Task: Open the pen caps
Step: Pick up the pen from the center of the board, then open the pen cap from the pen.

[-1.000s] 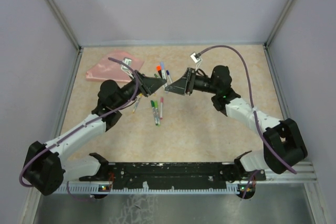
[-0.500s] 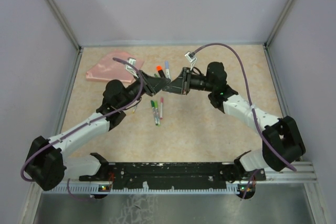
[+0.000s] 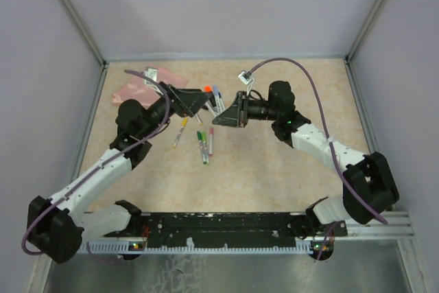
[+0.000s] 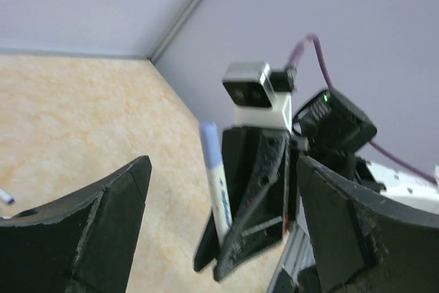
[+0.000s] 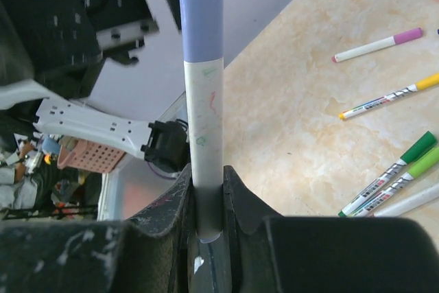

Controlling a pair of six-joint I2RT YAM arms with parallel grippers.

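The blue pen cap [image 5: 201, 12] is being carried seated on its white barrel [image 5: 204, 128], lifted off the surface [image 5: 302, 121] btwn the two arms; the barrel is being clamped by the right tool [image 5: 206, 186], fingers closed tight on it; the left tool [image 4: 223, 169] is being held spread wide, facing the cap, w/ nothing gripped & no contact seen; an orange cap [image 3: 207, 88] is being glimpsed just beside the left tool; a pink cap [image 5: 409, 34], yellow cap [image 5: 426, 82] & green cap [image 5: 418, 148] are being left on pens lying on the surface nearby; a pink pouch [image 3: 134, 92] is lying far left.
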